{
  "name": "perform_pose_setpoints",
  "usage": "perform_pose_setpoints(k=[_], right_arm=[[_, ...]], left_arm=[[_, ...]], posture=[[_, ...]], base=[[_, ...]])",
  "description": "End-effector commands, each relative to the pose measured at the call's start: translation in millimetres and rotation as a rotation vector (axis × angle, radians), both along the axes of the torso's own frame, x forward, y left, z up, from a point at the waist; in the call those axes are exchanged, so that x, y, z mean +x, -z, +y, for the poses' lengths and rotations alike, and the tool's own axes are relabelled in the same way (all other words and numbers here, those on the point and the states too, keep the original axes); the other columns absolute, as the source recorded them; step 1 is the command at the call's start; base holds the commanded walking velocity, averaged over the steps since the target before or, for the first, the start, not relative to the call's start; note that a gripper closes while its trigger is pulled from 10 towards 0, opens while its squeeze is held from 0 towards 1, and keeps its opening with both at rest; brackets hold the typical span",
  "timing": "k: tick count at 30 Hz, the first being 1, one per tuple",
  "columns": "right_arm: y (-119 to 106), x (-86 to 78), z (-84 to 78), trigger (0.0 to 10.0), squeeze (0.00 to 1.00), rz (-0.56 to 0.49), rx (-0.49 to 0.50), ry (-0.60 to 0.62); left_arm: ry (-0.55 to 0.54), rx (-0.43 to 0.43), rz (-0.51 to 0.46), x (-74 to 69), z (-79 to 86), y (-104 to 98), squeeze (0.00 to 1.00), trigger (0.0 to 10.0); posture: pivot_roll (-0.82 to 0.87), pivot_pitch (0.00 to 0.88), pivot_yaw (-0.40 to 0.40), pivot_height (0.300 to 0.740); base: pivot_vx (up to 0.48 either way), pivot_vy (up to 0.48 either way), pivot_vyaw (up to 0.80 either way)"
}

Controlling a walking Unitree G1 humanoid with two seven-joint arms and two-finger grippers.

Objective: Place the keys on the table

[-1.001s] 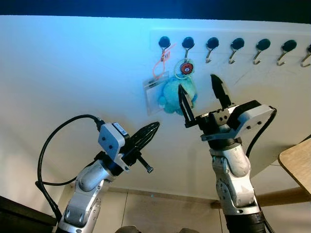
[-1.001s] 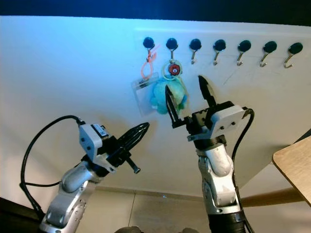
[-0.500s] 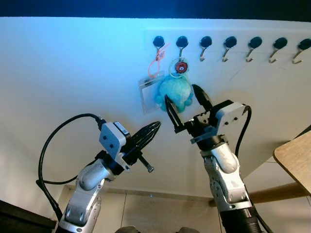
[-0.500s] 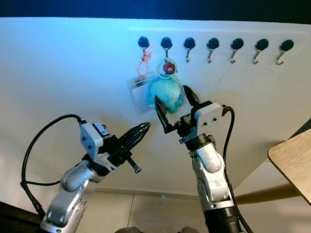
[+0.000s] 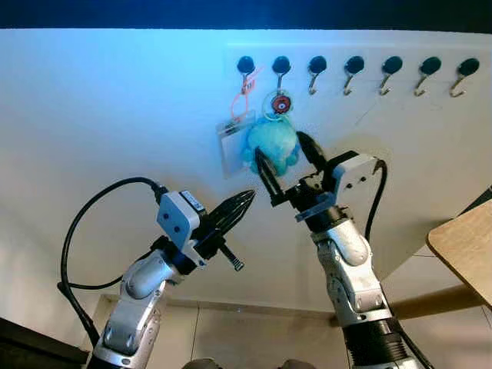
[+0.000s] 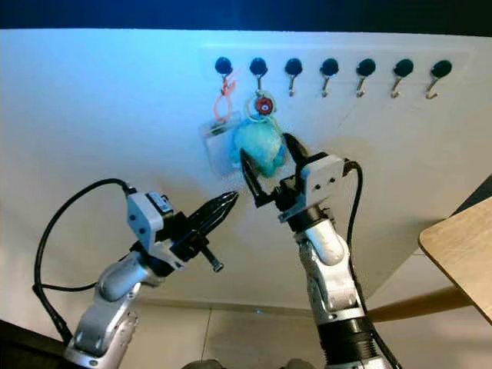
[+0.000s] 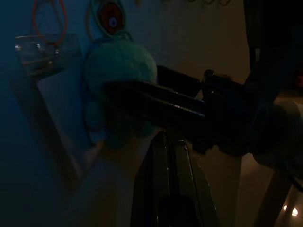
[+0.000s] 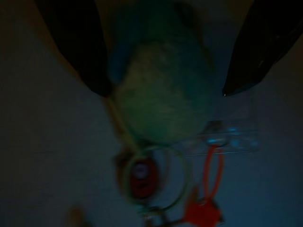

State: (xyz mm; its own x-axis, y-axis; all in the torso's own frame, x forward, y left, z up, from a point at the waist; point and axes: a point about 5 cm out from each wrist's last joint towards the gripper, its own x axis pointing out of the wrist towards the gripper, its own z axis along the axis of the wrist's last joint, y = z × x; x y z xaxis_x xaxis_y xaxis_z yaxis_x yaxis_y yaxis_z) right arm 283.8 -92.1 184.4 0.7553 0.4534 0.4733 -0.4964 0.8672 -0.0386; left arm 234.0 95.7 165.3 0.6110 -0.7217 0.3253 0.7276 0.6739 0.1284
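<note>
Keys themselves cannot be made out: the teal plush keychain (image 5: pixel 273 144) is partly covered by a finger of the right gripper (image 5: pixel 286 164). The clear card holder (image 5: pixel 232 146) is unreadable. The wooden table (image 5: pixel 465 257) is cut by the edge.

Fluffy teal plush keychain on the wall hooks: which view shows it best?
The left eye view: the fluffy teal plush keychain is brightly lit, hanging from a black wall hook, with the right gripper open around it. The right eye view matches. Both wrist views show it close but dark and blurry.
</note>
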Motion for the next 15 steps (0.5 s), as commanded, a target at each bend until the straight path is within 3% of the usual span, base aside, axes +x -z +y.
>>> perform_pose_setpoints(k=[1, 11, 13, 14, 15], right_arm=[[3.7, -0.5, 3.8, 10.0, 0.00, 0.020, -0.004, -0.020], [3.4, -2.8, 5.5, 10.0, 0.00, 0.018, 0.004, -0.039], [3.6, -2.9, 5.4, 6.0, 0.00, 0.021, 0.008, -0.038], [3.6, -3.1, 5.4, 4.5, 0.00, 0.021, 0.011, -0.039], [3.4, -3.4, 5.3, 0.0, 0.00, 0.019, 0.016, -0.039]], left_arm=[[0.002, 0.006, 0.003, -0.2, -0.1, 1.2, 0.00, 10.0], [0.012, 0.001, -0.003, -1.2, -2.4, -0.5, 0.00, 10.0], [0.014, 0.002, -0.004, -1.5, -2.5, -0.5, 0.00, 10.0], [0.015, 0.002, -0.005, -1.5, -2.5, -0.6, 0.00, 10.0], [0.015, 0.002, -0.005, -1.6, -2.5, -0.8, 0.00, 10.0]], posture=[[0.02, 0.035, 0.033, 0.740], [0.02, 0.040, 0.033, 0.740], [0.02, 0.041, 0.034, 0.740], [0.02, 0.041, 0.034, 0.740], [0.02, 0.042, 0.034, 0.740]], base=[[0.000, 0.000, 0.00], [0.000, 0.000, 0.00], [0.000, 0.000, 0.00], [0.000, 0.000, 0.00], [0.000, 0.000, 0.00]])
